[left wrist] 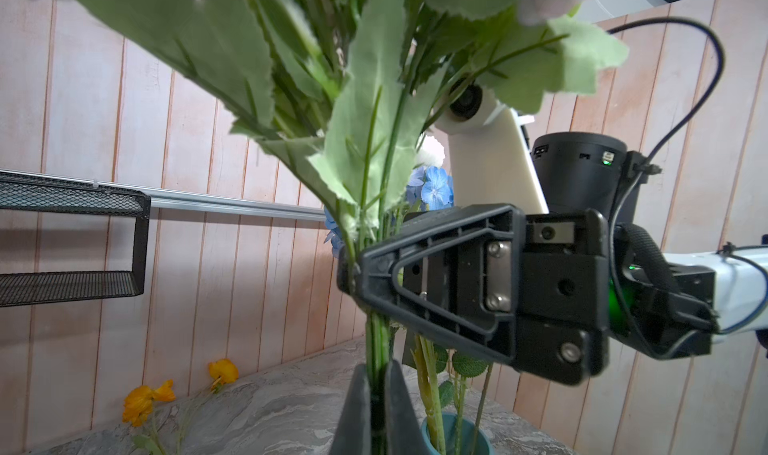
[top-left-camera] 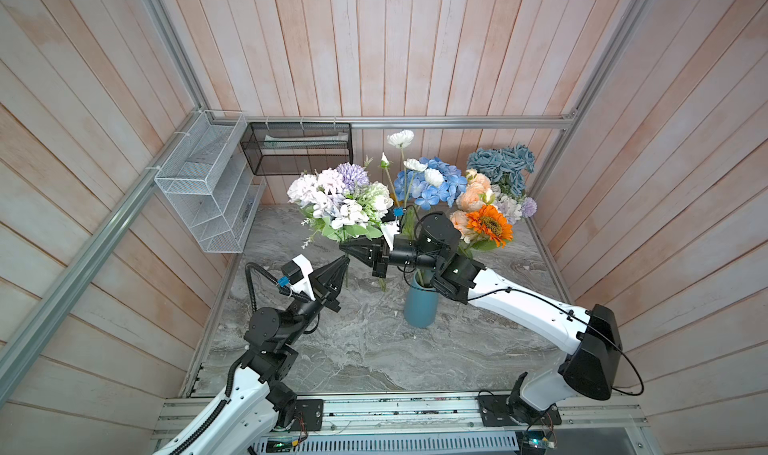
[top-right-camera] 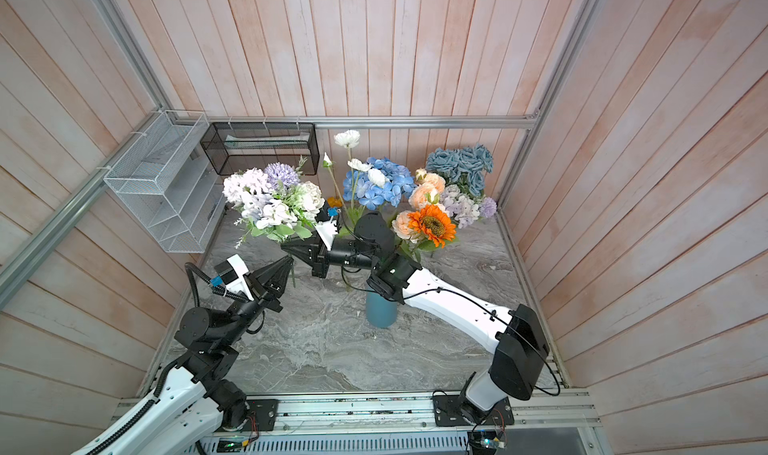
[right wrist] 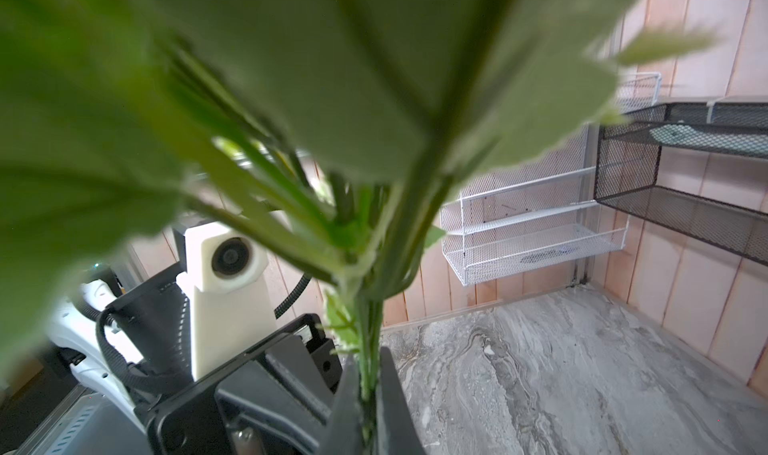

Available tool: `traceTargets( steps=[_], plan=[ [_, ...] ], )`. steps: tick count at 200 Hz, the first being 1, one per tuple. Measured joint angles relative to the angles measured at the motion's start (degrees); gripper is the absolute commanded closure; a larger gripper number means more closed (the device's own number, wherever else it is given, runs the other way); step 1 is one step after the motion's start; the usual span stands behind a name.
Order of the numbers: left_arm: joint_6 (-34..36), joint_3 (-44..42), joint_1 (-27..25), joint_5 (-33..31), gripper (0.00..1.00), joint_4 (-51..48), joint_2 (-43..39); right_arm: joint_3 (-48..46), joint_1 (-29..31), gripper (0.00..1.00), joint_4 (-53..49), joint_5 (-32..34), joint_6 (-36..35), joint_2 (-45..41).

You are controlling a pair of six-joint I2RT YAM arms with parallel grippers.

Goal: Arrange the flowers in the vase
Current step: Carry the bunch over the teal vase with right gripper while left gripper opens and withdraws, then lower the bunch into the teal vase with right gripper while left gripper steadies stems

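Both grippers hold one bunch of flowers, a white and lilac bouquet (top-left-camera: 336,199) (top-right-camera: 274,201), upright above the table, left of the vase. My right gripper (top-left-camera: 343,248) (right wrist: 368,374) is shut on its green stems (left wrist: 376,340) just under the leaves. My left gripper (top-left-camera: 344,262) (left wrist: 376,394) is shut on the same stems a little lower. The teal vase (top-left-camera: 420,303) (top-right-camera: 380,309) (left wrist: 453,432) stands mid-table under the right arm, with several stems in it. Blue hydrangea (top-left-camera: 430,185), peach roses (top-left-camera: 473,191) and an orange sunflower (top-left-camera: 490,224) rise behind it.
Dusty-blue roses (top-left-camera: 500,164) stand in the back right corner. Yellow blooms (left wrist: 141,399) lie on the marble table (top-left-camera: 365,349) by the back wall. A white wire shelf (top-left-camera: 203,191) and a black mesh shelf (top-left-camera: 297,147) hang at the back left.
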Motion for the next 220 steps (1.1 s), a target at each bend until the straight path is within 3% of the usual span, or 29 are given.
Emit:
traceTargets(
  steps=[12, 21, 29, 69, 118, 164, 220],
  plan=[
    [-0.26, 0.00, 0.00, 0.17, 0.28, 0.00, -0.07, 0.00, 0.00, 1.00, -0.15, 0.02, -0.13, 0.00],
    [-0.94, 0.00, 0.00, 0.15, 0.10, 0.00, -0.31, 0.00, 0.00, 1.00, -0.37, 0.09, -0.55, 0.00],
    [-1.79, -0.02, 0.00, 0.13, 0.00, 0.04, -0.66, 0.00, 0.00, 1.00, -0.52, 0.20, -0.90, 0.00],
    [-7.58, -2.78, 0.00, -1.09, 0.00, 0.15, -5.05, -1.79, -0.07, 1.00, -2.47, 2.54, -3.69, -2.49],
    [-12.11, -5.64, 0.02, -5.07, 0.00, -0.66, -6.01, -9.25, -0.11, 1.00, -5.51, 7.91, -8.07, -13.60],
    [-15.37, -5.66, 0.24, -3.87, 0.00, 2.14, 3.54, -16.74, -0.20, 1.00, -9.55, 14.58, -11.50, -25.81],
    [-17.22, 0.87, -0.04, 7.91, 0.00, 5.33, 19.21, -23.39, -2.67, 1.00, -13.22, 21.09, -15.98, -36.30]
  ],
)
